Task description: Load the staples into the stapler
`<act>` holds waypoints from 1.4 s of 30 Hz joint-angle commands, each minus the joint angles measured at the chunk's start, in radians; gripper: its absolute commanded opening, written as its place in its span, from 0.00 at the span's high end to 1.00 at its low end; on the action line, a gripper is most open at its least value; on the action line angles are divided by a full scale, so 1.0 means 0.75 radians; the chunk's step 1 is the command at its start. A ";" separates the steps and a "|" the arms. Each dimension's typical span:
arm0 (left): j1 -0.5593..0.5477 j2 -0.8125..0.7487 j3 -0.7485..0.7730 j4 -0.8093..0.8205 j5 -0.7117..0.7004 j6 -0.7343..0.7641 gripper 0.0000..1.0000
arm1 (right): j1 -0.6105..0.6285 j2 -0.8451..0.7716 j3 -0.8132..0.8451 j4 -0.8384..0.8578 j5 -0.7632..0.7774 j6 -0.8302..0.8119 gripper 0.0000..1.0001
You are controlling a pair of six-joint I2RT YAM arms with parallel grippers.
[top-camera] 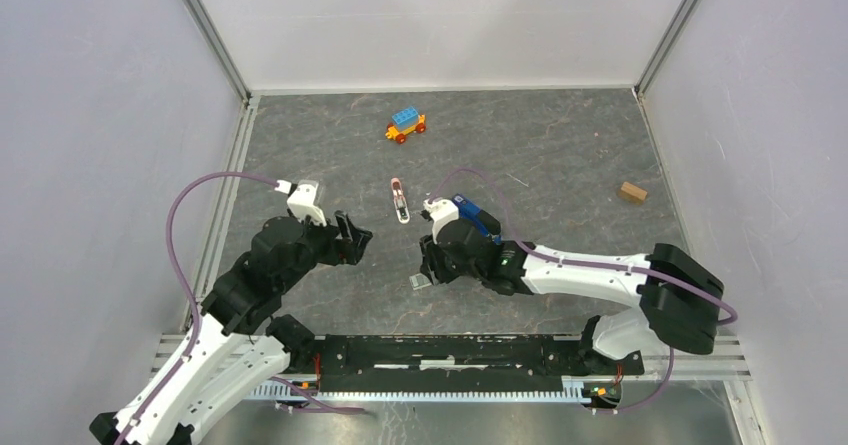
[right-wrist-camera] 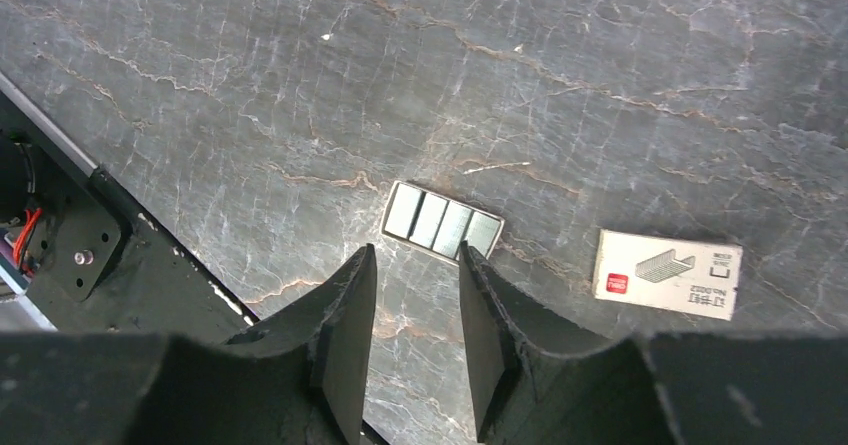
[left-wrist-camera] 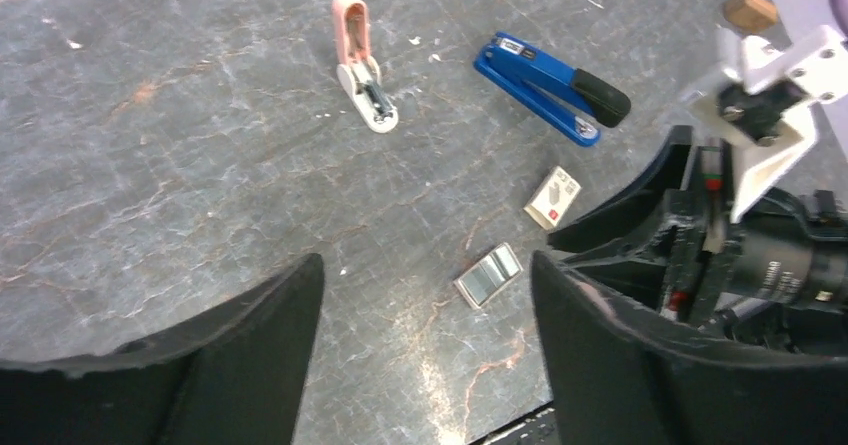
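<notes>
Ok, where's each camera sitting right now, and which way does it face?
Top external: above and behind the bases, looking down on the table; shows left arm, right arm, left gripper, right gripper.
Left wrist: on the left arm, facing down across the table at the stapler; its open gripper frames the view, right arm at the edge.
Right wrist: on the right arm, facing almost straight down at the staples; its gripper hovers at their edge.
Shared: both wrist views show the staples and staple box.

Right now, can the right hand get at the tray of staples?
Probably yes. The right hand hangs right at the tray of staples, its fingers parted, with nothing between them. The staple box lies apart to one side, out of the way.
</notes>
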 commanded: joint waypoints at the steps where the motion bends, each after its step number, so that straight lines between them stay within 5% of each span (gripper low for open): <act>1: 0.008 0.062 -0.035 0.054 0.196 -0.179 0.30 | 0.022 0.047 0.046 0.012 0.083 0.047 0.60; 4: 0.008 0.109 -0.089 0.070 0.301 -0.260 0.50 | 0.022 0.043 0.023 0.038 0.086 0.047 0.63; 20: 0.006 0.392 -0.673 0.853 0.565 -0.616 0.88 | 0.019 0.163 -0.004 0.250 -0.119 0.088 0.67; 26: 0.006 0.564 -0.740 1.066 0.548 -0.628 0.91 | 0.012 0.202 -0.050 0.366 -0.184 0.150 0.54; 42: 0.006 0.717 -0.802 1.306 0.548 -0.678 0.91 | 0.004 0.188 -0.173 0.534 -0.157 0.296 0.41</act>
